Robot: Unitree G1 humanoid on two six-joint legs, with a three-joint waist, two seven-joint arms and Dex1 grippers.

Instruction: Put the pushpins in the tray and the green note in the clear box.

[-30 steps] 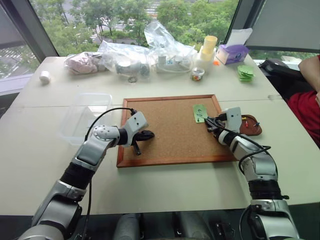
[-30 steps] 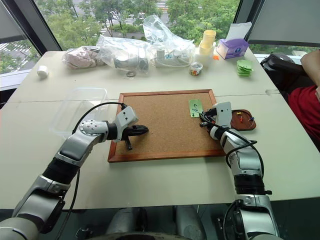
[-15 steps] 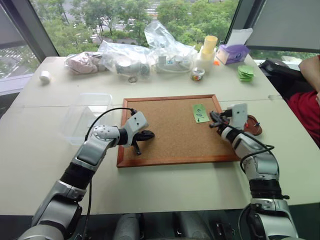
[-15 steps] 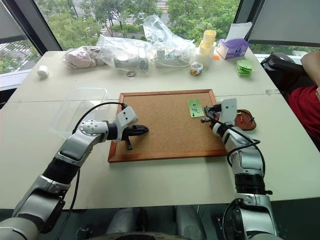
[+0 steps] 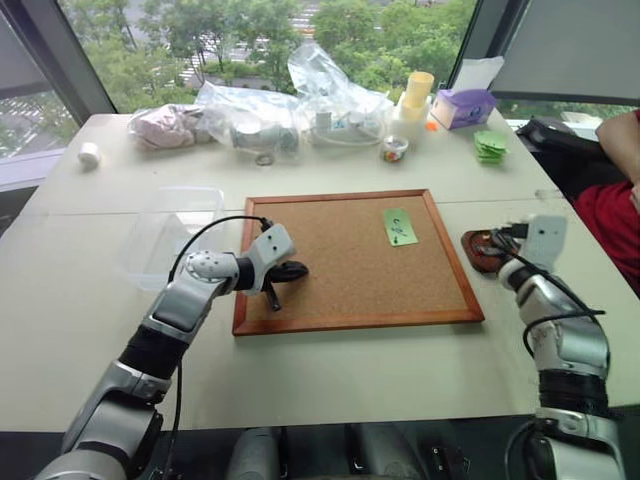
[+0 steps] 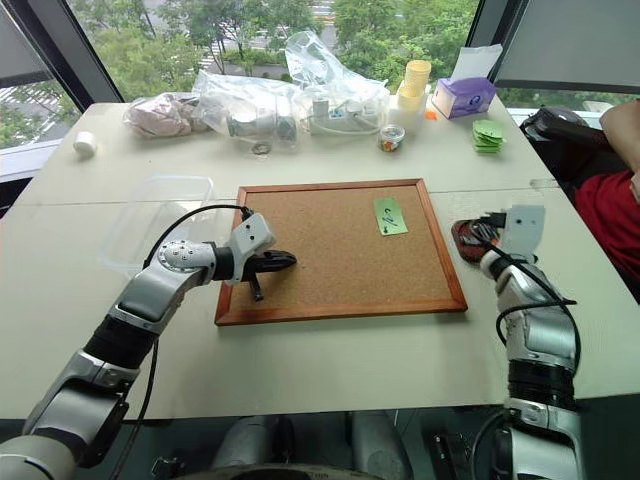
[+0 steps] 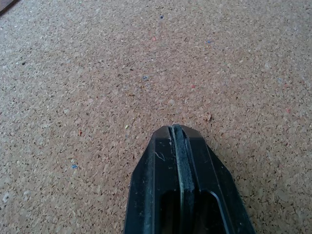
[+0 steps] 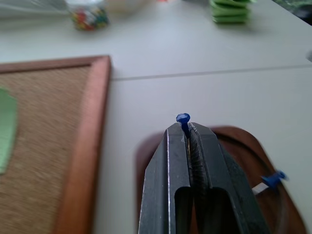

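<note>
Right wrist view: the right gripper point(image 8: 187, 127) has its fingers pinched on a blue pushpin point(image 8: 183, 119), head poking past the tips, above the tray point(image 8: 253, 151); another pin point(image 8: 274, 179) seems to lie inside. The green note point(image 5: 400, 227) sits on the cork board point(image 5: 340, 255), near its far right corner. The left gripper point(image 7: 176, 130), pressed together, hovers over cork, with the clear box point(image 5: 165, 232) off to its left.

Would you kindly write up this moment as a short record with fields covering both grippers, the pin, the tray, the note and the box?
right gripper: shut on a blue pushpin, above the tray
tray: dark reddish-brown, on the table beside the cork board; another blue pushpin lies in it
left gripper: shut, holding nothing, over the cork board
green note: lying on the cork board, near its far right corner
clear box: left of the cork board, no note in it
</note>
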